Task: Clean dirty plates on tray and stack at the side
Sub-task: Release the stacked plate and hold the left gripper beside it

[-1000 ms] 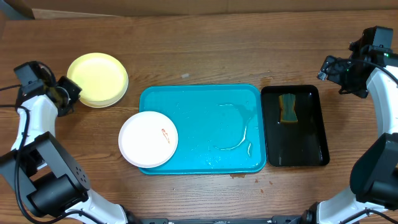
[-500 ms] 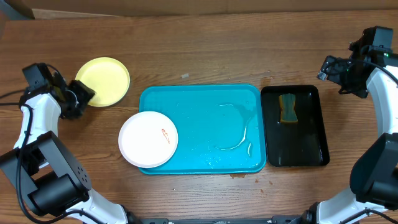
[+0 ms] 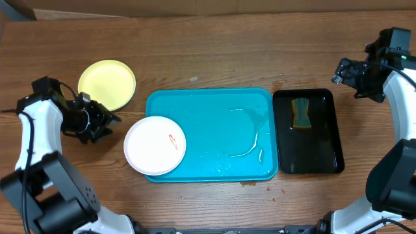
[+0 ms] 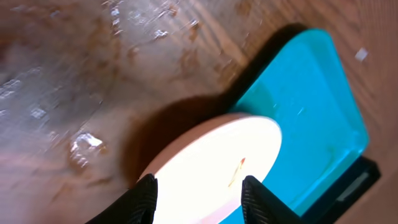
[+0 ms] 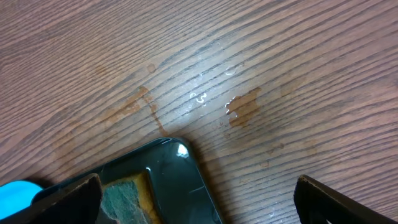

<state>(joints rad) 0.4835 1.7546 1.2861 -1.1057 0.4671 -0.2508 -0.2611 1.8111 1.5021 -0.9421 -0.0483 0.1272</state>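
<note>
- The white plate [image 3: 155,145] lies over the front-left corner of the tray [image 3: 214,104]. Its left part overhangs the rim toward the left edge of the table [image 3: 214,45]. A small orange-red smear marks its face.
- Treat it as rigid, light and smooth, probably plastic. If wet it will likely be slippery, so pinch the overhanging lip, one jaw above and one below.
- The pale yellow-green plate [image 3: 107,84] lies flat on the wood near the table's left rear corner, apart from the tray. You cannot tell whether another sits beneath it.
- The tray is glossy turquoise plastic with rounded corners, and water streaks show on its floor.
- Your left gripper [image 3: 109,121] hovers just beside the white plate's left edge, its jaws apart and empty.
- Your right gripper [image 3: 339,70] hangs near the table's right edge, its jaws spread wide on nothing. Below it, the black tray [image 3: 325,162] holds a soft, porous sponge [image 3: 300,112].
</note>
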